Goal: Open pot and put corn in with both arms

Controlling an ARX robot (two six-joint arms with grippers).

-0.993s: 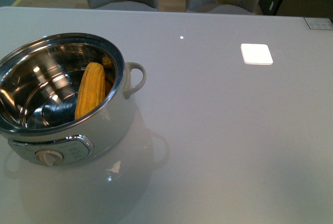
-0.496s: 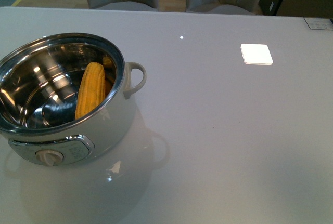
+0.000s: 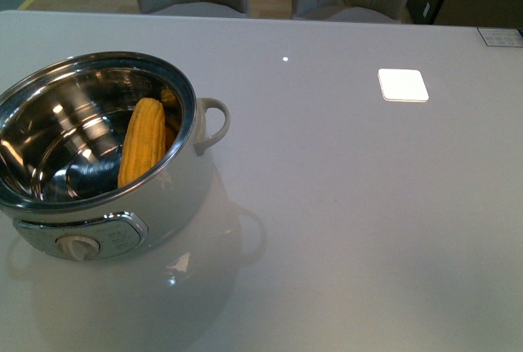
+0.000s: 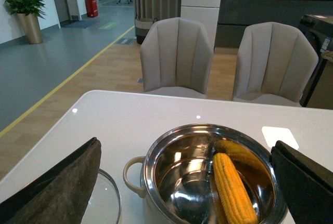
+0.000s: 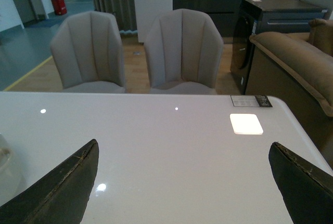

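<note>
The corn point(image 3: 141, 140) — stiff, light, best gripped mid-cob — is seen inside the open pot point(image 3: 176, 197); both grippers' fingers are spread, empty.

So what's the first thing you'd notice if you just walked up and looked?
The bright yellow corn jumps out first: it lies inside the open shiny pot, leaning against the wall on the handle side. The pot stands at the near left of the pale table. Next, two grey chairs stand behind the table.
</note>
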